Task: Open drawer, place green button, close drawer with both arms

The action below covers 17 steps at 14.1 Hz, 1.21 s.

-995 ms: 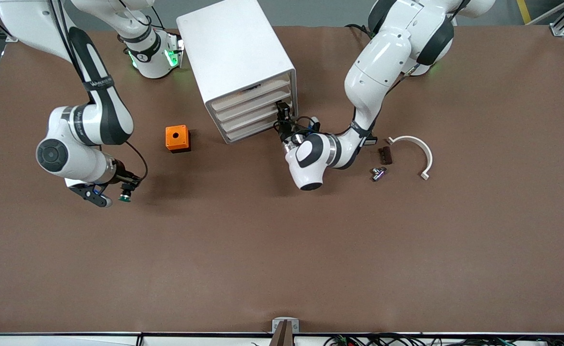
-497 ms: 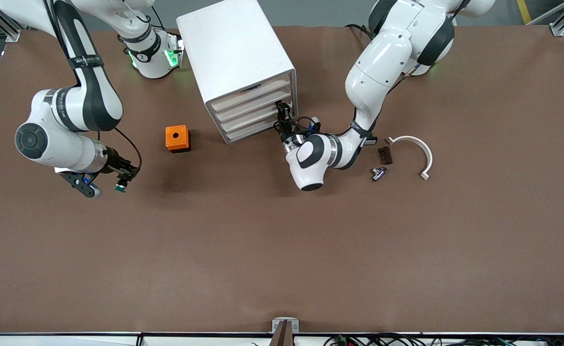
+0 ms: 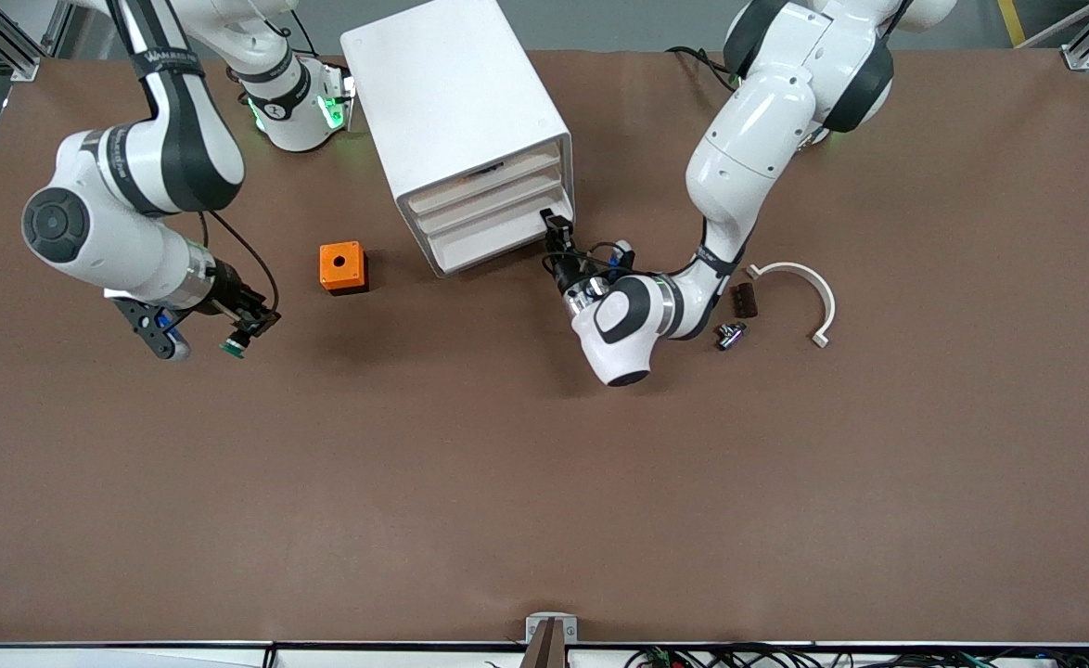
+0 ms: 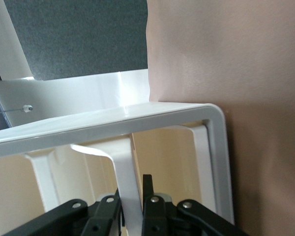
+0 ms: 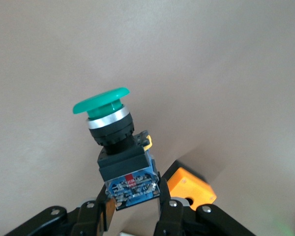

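The surface (image 3: 544, 482) is dominated by the white cabinet (image 3: 452, 102), set toward 12 o'clock in the front view, with its three drawer fronts facing 5 o'clock. The drawer (image 3: 498, 237), third from the top, is seen drawn out a little, its lip clamped at the corner by the left gripper (image 3: 558, 232); in the left wrist view the jaws are closed tight on a thin white rib of the drawer front (image 4: 130, 196). The hold sits at one end of the front rather than its middle, so a skewed pull is judged the main risk: the tray could bind in its rails, or the light cabinet could be dragged or twisted across the surface, since nothing is seen bracing it. The narrow rib could also slip from the jaws.

At 9 o'clock, the right gripper (image 3: 246, 332) is held above the surface, clear of the orange box (image 3: 342, 267), with its jaws shut on the blue-and-black base of the button (image 5: 115, 147), green cap tilted outward. Only the lower body is pinched, so the button could pivot or drop during the carry. The drawer's opening is possibly still too narrow for it, though that is hard to judge from above.

Small parts near 3 o'clock, a curved white clip (image 3: 809, 288) among them, lie close to the left arm's elbow and could be swept aside.
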### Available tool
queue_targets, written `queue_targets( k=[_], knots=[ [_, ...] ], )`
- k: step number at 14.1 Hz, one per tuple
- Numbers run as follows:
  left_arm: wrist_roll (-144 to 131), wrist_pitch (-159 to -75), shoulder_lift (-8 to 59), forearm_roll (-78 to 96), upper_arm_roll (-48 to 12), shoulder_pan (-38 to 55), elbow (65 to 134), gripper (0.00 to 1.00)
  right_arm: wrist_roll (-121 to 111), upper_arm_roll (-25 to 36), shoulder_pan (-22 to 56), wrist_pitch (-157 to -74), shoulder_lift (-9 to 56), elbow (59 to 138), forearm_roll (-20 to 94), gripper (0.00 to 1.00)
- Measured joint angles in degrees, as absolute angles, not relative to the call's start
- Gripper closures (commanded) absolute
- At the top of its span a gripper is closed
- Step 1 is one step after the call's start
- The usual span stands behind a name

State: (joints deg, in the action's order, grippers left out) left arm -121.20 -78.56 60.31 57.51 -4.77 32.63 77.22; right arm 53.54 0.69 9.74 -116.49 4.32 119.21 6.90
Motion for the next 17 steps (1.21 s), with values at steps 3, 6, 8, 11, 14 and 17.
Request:
queue_targets(
  k=[3, 6, 8, 11, 14, 17],
  knots=[
    [-121.2, -79.32, 60.3, 57.94, -4.67, 29.6, 77.0, 0.86, 62.27, 0.58, 13.18, -121.64, 4.98, 119.79, 6.95, 1.0],
    [-121.2, -79.71, 60.3, 58.18, -4.65, 27.16, 76.85, 0.86, 70.54, 0.49, 17.52, -127.55, 8.64, 120.12, 6.97, 1.0],
    [-121.2, -79.97, 60.3, 58.43, -4.64, 26.51, 76.83, 0.86, 75.83, 0.45, 20.29, -129.16, 11.15, 119.18, 7.0, 1.0],
    [-121.2, -80.24, 60.3, 58.56, -4.64, 25.99, 76.81, 0.82, 85.2, 0.38, 24.9, -129.62, 15.86, 114.14, 7.12, 1.0],
    [-121.2, -80.47, 60.3, 58.57, -4.61, 25.68, 76.82, 0.8, 92.05, 0.31, 29.3, -129.61, 19.9, 109.44, 7.38, 1.0],
    [-121.2, -80.8, 60.3, 58.57, -4.6, 25.46, 76.84, 0.52, 95.06, 0.28, 33.44, -129.53, 20.86, 108.34, 10.67, 1.0]
  ],
)
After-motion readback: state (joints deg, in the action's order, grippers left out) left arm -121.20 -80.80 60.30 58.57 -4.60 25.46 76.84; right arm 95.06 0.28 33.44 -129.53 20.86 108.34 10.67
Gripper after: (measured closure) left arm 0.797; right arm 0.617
